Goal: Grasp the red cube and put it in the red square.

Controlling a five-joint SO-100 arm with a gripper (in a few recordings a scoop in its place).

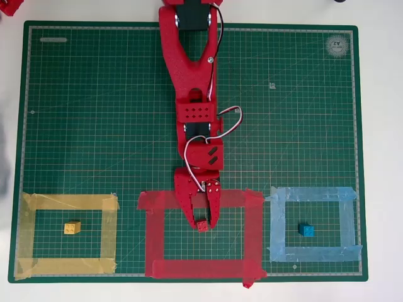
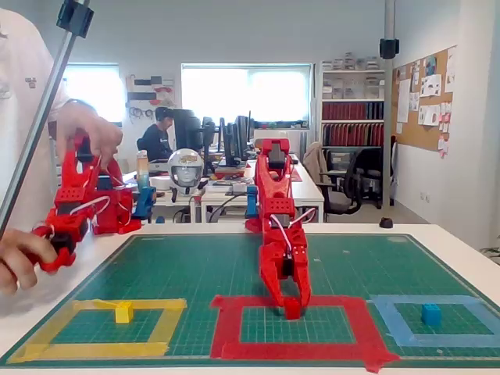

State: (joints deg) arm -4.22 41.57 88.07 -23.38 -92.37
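Observation:
The red cube (image 1: 202, 225) (image 2: 292, 308) is a tiny studded block between the fingertips of my red gripper (image 1: 203, 224) (image 2: 292, 305), which is shut on it. It is inside the red square (image 1: 151, 239) (image 2: 297, 350), near the top tape strip in the overhead view. In the fixed view the cube looks to be at or just above the mat. The arm reaches straight down the mat from the top edge in the overhead view.
A yellow block (image 1: 72, 228) (image 2: 123, 312) lies inside the yellow tape outline (image 1: 28, 233) on the left. A blue block (image 1: 306, 230) (image 2: 430, 314) lies inside the light blue outline (image 1: 347, 220) on the right. All sit on a green cutting mat (image 1: 94, 113).

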